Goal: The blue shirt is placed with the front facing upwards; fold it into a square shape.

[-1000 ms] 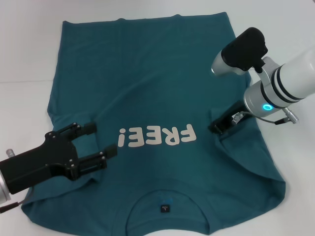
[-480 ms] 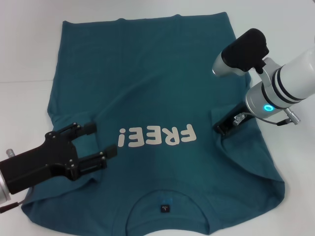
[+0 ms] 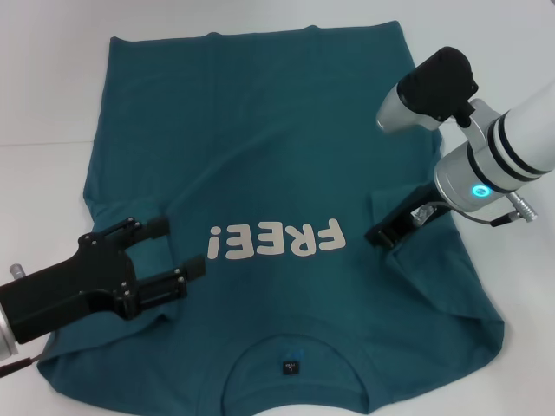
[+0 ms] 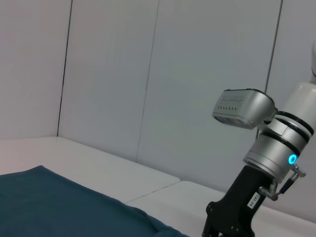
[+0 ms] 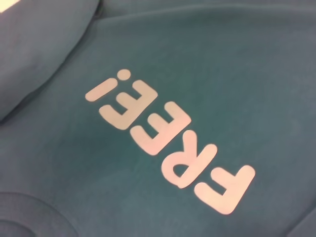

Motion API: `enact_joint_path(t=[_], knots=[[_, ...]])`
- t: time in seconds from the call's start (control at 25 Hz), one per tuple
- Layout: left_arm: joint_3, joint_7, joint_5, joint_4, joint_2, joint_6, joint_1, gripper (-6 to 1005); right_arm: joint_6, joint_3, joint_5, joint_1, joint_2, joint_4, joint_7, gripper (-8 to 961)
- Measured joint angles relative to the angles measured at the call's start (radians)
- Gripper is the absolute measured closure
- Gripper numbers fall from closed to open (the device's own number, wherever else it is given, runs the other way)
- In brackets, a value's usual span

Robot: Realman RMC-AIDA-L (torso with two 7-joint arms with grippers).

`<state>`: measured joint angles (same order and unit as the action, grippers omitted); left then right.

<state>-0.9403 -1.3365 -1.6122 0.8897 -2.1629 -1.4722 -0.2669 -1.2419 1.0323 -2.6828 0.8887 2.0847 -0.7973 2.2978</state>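
Since a second ago, only the right hand (image 3: 381, 232) has shifted: its dark tip has slid a little toward the shirt's middle and the arm above has tilted, while the left side has stayed put. The blue shirt (image 3: 269, 156) lies flat on the white tabletop (image 3: 52, 69), front up, neck (image 3: 290, 364) nearest the robot and hem at the far edge, so the "FREE!" print (image 3: 276, 241) reads upside down from the head view. Both sleeves already appear turned in over the body, which narrows the cloth into a rough rectangle; from that I judge the side folds are under way and the lengthwise fold is still to come.

That right hand sits low at the inner edge of the turned-in sleeve on the robot's right, just beside the print, probably pressing or pinching the flap so it keeps its crease. Whether its fingers are together or clamped on cloth I cannot tell, since they merge into one dark shape.

On the other side, the left hand (image 3: 182, 256) hovers above the folded sleeve, its two fingers (image 3: 149, 227) clearly apart and pointing toward the print with nothing between them, seemingly readied to take cloth. The left wrist view shows the teal fabric's edge and the right arm (image 4: 266, 148) beyond.
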Motion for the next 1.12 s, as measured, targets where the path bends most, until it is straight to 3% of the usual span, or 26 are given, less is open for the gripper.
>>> enact_joint_path(t=[0.72, 1.04, 1.12], knots=[[0.008, 0.001, 0.001, 0.0, 0.0, 0.0, 0.002, 166, -0.145, 0.009, 0.077, -0.011, 0.005, -0.011, -0.081, 952], [0.008, 0.002, 0.003, 0.0, 0.0, 0.0, -0.003, 165, -0.149, 0.07, 0.075, -0.01, 0.004, 0.008, -0.049, 952], [0.008, 0.003, 0.005, 0.0, 0.0, 0.001, -0.003, 165, -0.149, 0.063, 0.078, -0.01, 0.003, 0.005, -0.036, 885]])
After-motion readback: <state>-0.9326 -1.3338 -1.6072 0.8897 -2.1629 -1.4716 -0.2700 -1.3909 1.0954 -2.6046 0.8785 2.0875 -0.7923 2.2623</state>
